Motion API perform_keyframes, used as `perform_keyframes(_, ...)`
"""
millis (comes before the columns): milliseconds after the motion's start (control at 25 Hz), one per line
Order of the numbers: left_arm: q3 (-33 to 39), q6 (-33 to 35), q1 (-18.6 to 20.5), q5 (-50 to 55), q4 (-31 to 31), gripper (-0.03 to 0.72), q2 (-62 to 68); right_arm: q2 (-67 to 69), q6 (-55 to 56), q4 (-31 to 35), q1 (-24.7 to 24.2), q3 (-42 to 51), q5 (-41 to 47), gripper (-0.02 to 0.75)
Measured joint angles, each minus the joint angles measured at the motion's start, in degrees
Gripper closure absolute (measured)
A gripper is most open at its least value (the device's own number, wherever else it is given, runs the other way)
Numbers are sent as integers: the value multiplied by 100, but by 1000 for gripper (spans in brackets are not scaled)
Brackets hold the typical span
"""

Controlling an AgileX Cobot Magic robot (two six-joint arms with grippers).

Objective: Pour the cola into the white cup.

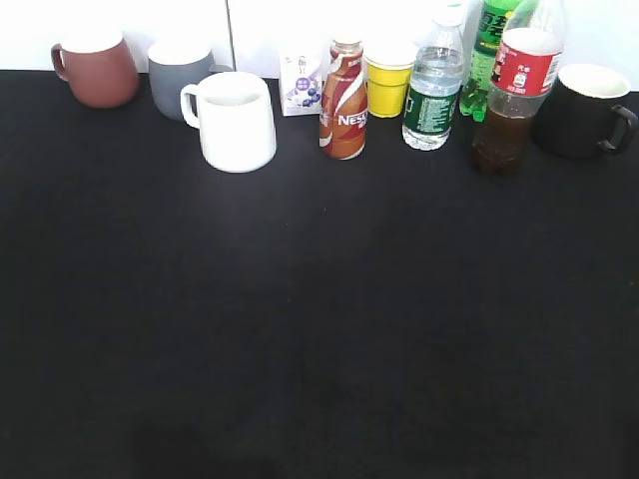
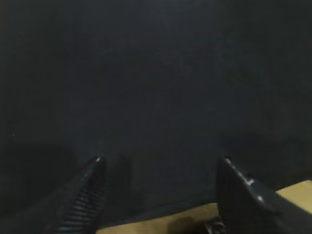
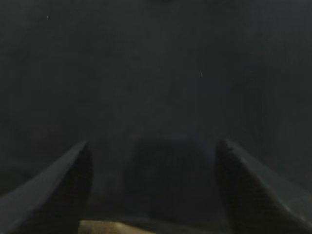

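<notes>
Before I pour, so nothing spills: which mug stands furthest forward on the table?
The white cup, handle pointing left; the red-brown, grey and black mugs sit further back.

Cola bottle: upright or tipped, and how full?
Upright on the black table, roughly a third full: the cola bottle shows dark liquid only below its red label.

**Colours Along a Black Table**

The table (image 1: 319,329) is showing plain black cloth. The cola (image 1: 511,95) is wearing a red label with white lettering over dark brown liquid. The white cup (image 1: 238,122) is showing plain white. Around them a maroon mug (image 1: 95,68), grey mug (image 1: 178,75), yellow cup (image 1: 388,85), black mug (image 1: 586,110) and brown-and-white Nescafe bottle (image 1: 343,105) are standing out. A green soda bottle (image 1: 488,50) is glowing bright green.
</notes>
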Motion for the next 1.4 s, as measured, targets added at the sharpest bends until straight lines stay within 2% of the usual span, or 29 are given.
perform_keyframes(120,97,0,0,16,320,166,-17,-308,0,-53,0,324,-81,146)
perform_keyframes(440,97,0,0,16,320,171,-17,-303,-5,-53,0,324,-147,146)
perform_keyframes(680,97,0,48,16,320,223,-94,-303,-5,-59,-18,324,-158,146)
perform_keyframes(760,97,0,463,16,320,223,-275,-303,-5,-59,-350,324,-158,146)
perform_keyframes(880,97,0,1361,16,320,245,-885,-303,-5,-54,-1362,324,-158,146)
perform_keyframes(920,97,0,1551,16,320,254,-1088,-361,-5,-54,-1557,324,-160,146)
perform_keyframes(1000,97,0,1813,14,320,260,-1478,-684,-5,-48,-1645,324,-160,146)
perform_keyframes(1400,113,0,1855,22,320,283,-1624,-799,-5,0,-1652,331,-175,146)
